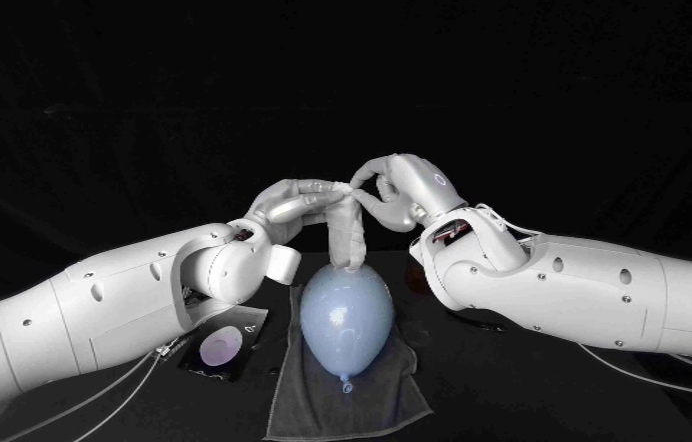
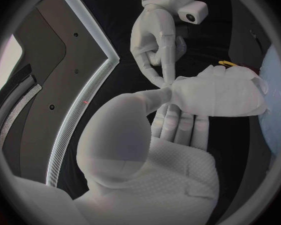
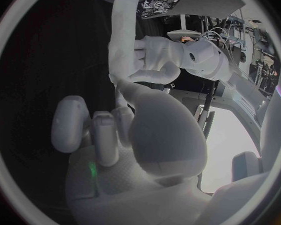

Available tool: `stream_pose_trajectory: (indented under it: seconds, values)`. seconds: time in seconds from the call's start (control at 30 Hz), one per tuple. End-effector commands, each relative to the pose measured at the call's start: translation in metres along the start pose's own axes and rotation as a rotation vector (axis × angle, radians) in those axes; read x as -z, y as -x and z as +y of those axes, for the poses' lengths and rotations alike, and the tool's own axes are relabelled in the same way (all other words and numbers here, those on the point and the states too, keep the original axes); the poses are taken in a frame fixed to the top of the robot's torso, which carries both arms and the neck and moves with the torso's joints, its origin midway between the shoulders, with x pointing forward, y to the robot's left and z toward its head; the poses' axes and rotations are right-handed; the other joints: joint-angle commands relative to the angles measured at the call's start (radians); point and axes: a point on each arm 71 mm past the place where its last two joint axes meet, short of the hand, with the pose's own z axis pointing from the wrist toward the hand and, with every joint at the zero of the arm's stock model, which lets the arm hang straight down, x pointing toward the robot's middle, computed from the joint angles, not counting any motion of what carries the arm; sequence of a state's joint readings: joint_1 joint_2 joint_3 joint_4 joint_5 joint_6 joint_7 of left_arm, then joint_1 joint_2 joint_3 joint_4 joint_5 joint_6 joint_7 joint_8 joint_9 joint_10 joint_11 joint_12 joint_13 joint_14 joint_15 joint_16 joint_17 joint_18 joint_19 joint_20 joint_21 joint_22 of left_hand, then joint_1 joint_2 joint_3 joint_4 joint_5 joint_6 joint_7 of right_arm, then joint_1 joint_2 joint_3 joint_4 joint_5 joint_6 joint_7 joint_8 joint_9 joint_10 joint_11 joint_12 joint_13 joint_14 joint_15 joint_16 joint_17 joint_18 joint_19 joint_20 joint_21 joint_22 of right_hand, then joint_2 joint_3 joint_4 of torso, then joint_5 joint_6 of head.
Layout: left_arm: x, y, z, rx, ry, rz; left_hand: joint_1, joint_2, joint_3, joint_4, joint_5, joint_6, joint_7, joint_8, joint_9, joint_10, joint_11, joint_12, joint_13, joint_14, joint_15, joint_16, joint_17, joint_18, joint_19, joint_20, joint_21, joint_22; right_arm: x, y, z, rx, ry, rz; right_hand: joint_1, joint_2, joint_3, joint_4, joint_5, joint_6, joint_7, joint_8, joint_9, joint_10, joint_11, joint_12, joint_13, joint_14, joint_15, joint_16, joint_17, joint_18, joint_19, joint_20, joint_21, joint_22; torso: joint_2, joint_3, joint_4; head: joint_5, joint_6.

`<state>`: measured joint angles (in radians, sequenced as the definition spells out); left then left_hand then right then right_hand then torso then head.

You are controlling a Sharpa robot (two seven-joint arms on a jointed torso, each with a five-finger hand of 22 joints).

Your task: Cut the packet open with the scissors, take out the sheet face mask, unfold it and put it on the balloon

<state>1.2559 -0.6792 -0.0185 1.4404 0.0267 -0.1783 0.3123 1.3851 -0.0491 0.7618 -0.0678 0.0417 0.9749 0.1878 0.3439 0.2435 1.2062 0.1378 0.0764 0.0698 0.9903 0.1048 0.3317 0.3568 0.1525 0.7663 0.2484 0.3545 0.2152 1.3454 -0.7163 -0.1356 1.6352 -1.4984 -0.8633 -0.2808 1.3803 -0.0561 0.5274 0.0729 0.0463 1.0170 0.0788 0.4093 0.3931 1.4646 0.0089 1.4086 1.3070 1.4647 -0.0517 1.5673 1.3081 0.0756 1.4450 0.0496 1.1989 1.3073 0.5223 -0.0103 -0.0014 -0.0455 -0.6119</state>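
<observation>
The white sheet mask (image 1: pixel 346 232) hangs as a narrow folded strip just above the pale blue balloon (image 1: pixel 346 317). My left hand (image 1: pixel 296 210) pinches its top edge from one side and my right hand (image 1: pixel 404 187) pinches it from the other, fingertips nearly meeting. In the left wrist view the mask (image 2: pixel 218 95) spreads out from my left hand's fingertips (image 2: pixel 178 120), with the right hand (image 2: pixel 156 40) beyond. In the right wrist view the mask (image 3: pixel 125 30) runs as a strip away from my right hand (image 3: pixel 134 125) past the left hand (image 3: pixel 159 60).
The balloon lies on a grey towel (image 1: pixel 310 397) at the table's front middle. The opened packet (image 1: pixel 219 347) lies flat under my left arm. A yellow-rimmed object (image 2: pixel 227 63), perhaps an amber jar, stands near the balloon's edge (image 2: pixel 275 75).
</observation>
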Motion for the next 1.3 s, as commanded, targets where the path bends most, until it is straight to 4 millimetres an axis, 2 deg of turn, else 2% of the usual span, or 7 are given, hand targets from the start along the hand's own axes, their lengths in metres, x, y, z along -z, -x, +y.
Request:
stream_pose_trajectory:
  seconds: [0.03, 0.6, 1.03, 1.3]
  values:
    - [-0.001, -0.002, -0.003, 0.009, -0.020, 0.018, -0.007, 0.002, 0.007, -0.002, 0.006, 0.003, -0.002, 0.003, 0.001, 0.001, -0.006, -0.004, -0.001, -0.003, -0.003, -0.004, 0.000, 0.020, -0.006, 0.003, 0.000, 0.000, 0.001, 0.002, 0.000, -0.018, 0.006, -0.025, -0.004, 0.004, 0.010, -0.001, 0.002, 0.009, 0.000, 0.009, 0.013, 0.034, -0.006, 0.011, 0.160, 0.106, -0.007, 0.003, 0.263, -0.009, 0.010, -0.001, 0.009, 0.175, 0.000, 0.0001, 0.0000, -0.001, 0.000]
    - [0.000, 0.001, -0.004, 0.005, -0.020, 0.004, -0.008, 0.003, 0.009, -0.003, 0.006, 0.003, -0.003, 0.003, 0.001, 0.000, -0.006, -0.005, -0.001, -0.003, -0.003, -0.005, 0.000, 0.020, -0.006, 0.003, 0.000, 0.000, 0.005, 0.009, -0.011, -0.058, -0.050, -0.038, -0.010, 0.003, 0.014, -0.003, 0.002, 0.010, -0.001, 0.014, 0.015, 0.035, -0.007, 0.012, 0.161, 0.106, -0.008, 0.003, 0.263, -0.009, 0.011, -0.002, 0.012, 0.176, 0.000, 0.0008, -0.0006, -0.001, -0.001]
    - [0.001, 0.001, -0.003, 0.005, -0.018, 0.004, -0.009, 0.004, 0.010, -0.004, 0.006, 0.004, -0.003, 0.003, 0.001, 0.001, -0.007, -0.004, -0.001, -0.003, -0.003, -0.005, 0.000, 0.021, -0.006, 0.004, 0.001, 0.000, 0.007, 0.012, -0.016, -0.081, -0.079, -0.035, -0.011, 0.003, 0.015, -0.004, 0.002, 0.010, -0.001, 0.016, 0.015, 0.034, -0.007, 0.009, 0.159, 0.106, -0.008, 0.003, 0.263, -0.009, 0.011, -0.002, 0.010, 0.176, 0.000, -0.0005, -0.0004, -0.001, -0.001]
    - [0.001, 0.001, -0.004, 0.018, -0.024, -0.004, -0.023, 0.010, 0.015, 0.000, 0.006, -0.001, 0.000, 0.001, 0.001, -0.006, -0.004, -0.008, -0.002, -0.005, 0.000, -0.011, -0.001, 0.027, 0.002, 0.005, 0.006, 0.001, 0.007, 0.011, -0.025, -0.185, -0.126, -0.013, -0.015, 0.004, 0.019, -0.005, 0.002, 0.005, 0.000, 0.017, 0.015, 0.029, -0.007, 0.000, 0.153, 0.106, -0.008, 0.003, 0.263, -0.006, 0.006, -0.002, -0.006, 0.172, 0.000, -0.0008, -0.0002, 0.000, 0.001]
